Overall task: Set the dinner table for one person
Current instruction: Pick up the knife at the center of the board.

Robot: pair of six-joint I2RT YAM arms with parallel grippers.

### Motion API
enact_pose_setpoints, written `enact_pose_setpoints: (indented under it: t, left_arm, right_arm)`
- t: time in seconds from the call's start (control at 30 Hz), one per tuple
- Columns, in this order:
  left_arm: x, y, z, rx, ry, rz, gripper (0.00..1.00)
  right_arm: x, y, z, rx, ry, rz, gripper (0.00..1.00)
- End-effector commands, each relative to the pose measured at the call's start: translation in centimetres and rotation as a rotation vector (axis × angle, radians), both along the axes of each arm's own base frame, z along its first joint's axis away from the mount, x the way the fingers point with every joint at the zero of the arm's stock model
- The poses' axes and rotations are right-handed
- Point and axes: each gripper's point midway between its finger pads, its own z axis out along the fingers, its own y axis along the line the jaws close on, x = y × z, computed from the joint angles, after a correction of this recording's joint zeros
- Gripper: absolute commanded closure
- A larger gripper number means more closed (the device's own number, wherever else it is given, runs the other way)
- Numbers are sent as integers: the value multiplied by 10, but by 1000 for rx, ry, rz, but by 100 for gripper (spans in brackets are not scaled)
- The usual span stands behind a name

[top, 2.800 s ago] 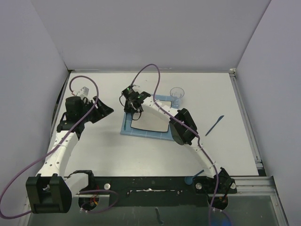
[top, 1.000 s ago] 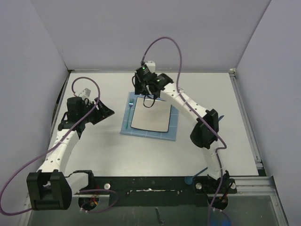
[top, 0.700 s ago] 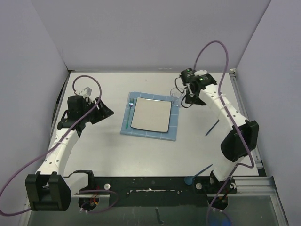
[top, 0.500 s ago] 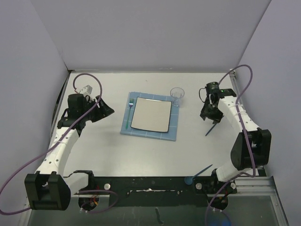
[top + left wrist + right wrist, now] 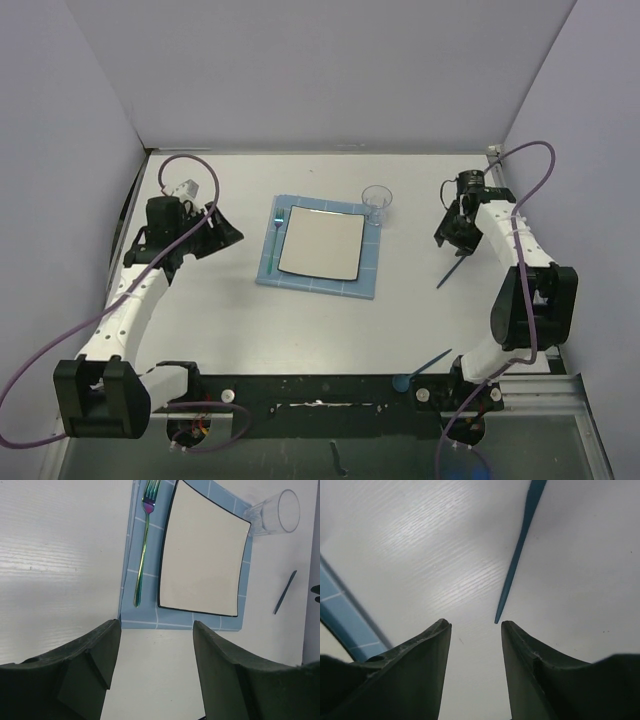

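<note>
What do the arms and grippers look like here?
The left arm and right arm have white links, black joint housings and a looping purple cable each. The left gripper and right gripper have dark matte tapered fingers.

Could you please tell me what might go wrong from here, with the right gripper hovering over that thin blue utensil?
1. The blue utensil is thin and lies flat on the table; only its narrow tip sits near the open jaws of the right gripper, so they may push it instead of gripping.
2. The glass stands at the placemat's back right corner, so a carry toward the plate could knock it.
</note>
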Motion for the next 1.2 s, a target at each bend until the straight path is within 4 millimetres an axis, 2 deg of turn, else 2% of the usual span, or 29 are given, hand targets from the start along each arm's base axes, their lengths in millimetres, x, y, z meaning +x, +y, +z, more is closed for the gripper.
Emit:
enact_pose_setpoints:
  t: [0.0,0.13,0.33,0.6,0.83,0.97,1.17]
  left_arm:
    - [15,1,31,13,-94,-12,42]
    - [17,2,28,-8,-90,-11,42]
    - [24,-1,27,-27,-80,-14,42]
    - [28,-2,24,-36,-63,-15,42]
    - [34,-4,23,-53,-53,-16,43]
    - [36,-5,25,-60,-55,-15,43]
    - [37,-5,25,-62,-52,-12,43]
  right_arm:
    - [10,-19,-16,5,5,-64,55]
    - [11,-38,-33,-20,40,-118,55]
    - [10,-48,-60,-11,91,-136,57]
    - [2,-71,-81,-19,143,-189,57]
    - [-5,-72,-101,-20,200,-198,60]
    - [-7,-66,-118,14,239,-190,63]
    - [-2,-61,-122,29,235,-179,66]
